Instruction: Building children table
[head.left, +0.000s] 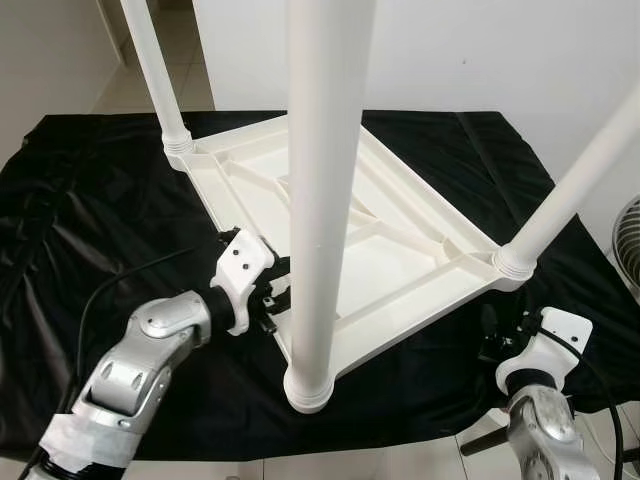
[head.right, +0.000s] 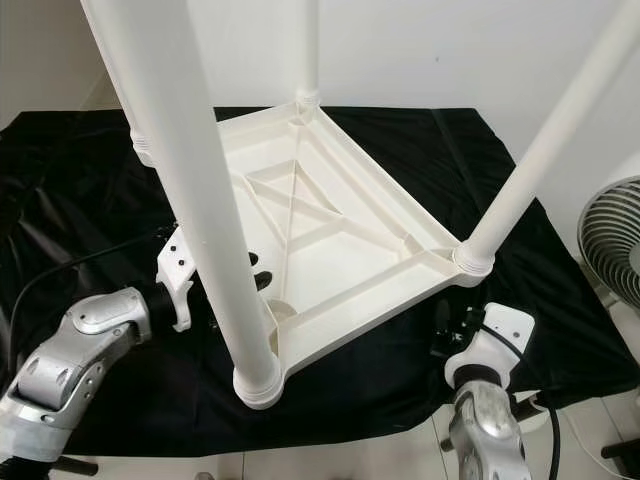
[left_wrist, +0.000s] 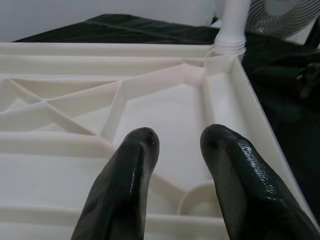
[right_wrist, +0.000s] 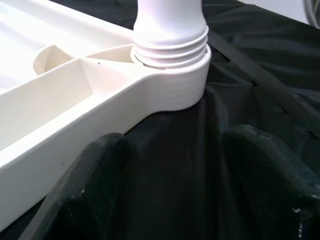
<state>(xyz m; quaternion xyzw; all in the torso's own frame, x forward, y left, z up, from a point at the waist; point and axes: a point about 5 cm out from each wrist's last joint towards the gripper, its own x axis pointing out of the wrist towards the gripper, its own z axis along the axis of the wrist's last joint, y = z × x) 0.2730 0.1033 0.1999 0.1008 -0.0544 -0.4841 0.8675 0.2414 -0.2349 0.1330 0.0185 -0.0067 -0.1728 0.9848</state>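
The white tabletop (head.left: 350, 240) lies upside down on a black cloth (head.left: 80, 200), ribbed underside up, with white legs standing upright from its corners: the near leg (head.left: 322, 200), the right leg (head.left: 580, 180), and the far-left leg (head.left: 155, 70). The left claw (head.left: 272, 295) sits at the tabletop's near-left edge, just left of the near leg, its fingers (left_wrist: 125, 185) narrowly parted and holding nothing, pointing across the ribs. The right claw (head.left: 497, 338) rests low on the cloth, just near of the right leg's threaded socket (right_wrist: 172, 65), fingers spread, empty. Each arm has a leg directly ahead; the right looks closer to its leg.
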